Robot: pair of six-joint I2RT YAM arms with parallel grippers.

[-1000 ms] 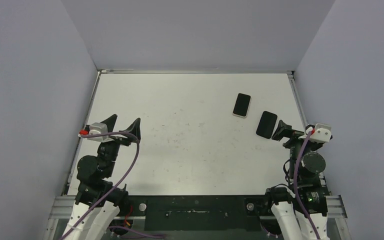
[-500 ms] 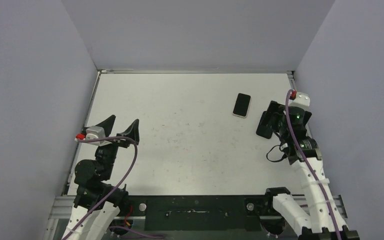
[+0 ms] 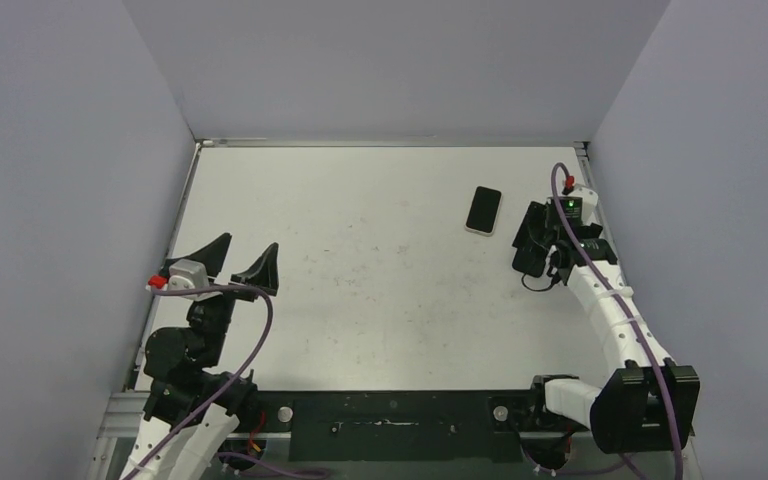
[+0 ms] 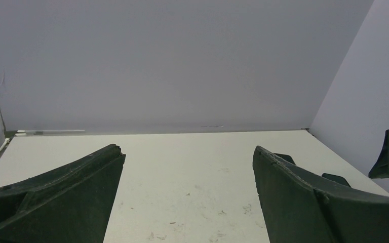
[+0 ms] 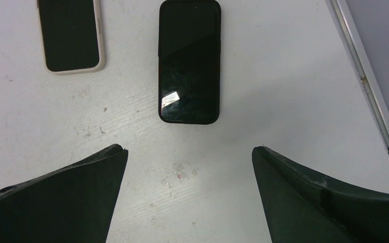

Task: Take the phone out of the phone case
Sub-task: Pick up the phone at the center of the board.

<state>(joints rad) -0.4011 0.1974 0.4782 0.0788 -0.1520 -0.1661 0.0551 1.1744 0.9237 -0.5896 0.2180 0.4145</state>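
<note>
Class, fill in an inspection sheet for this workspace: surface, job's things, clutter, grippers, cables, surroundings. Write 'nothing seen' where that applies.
Surface: white table, scuffed and speckled.
Job's things: black-cased phone and beige-cased phone, both flat, screens up, apart, at the far right.
Clutter: nothing seen.
Grippers: left gripper open, empty, near left; right gripper open, empty, just short of the black-cased phone.
Cables: purple cables run along both arms.
Surroundings: plain grey walls on three sides.

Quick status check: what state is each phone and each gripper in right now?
black-cased phone: flat, face up, screen dark, case on.
cream-cased phone: flat, face up, screen dark, case on.
right gripper: open, empty, above the black-cased phone.
left gripper: open, empty.
</note>
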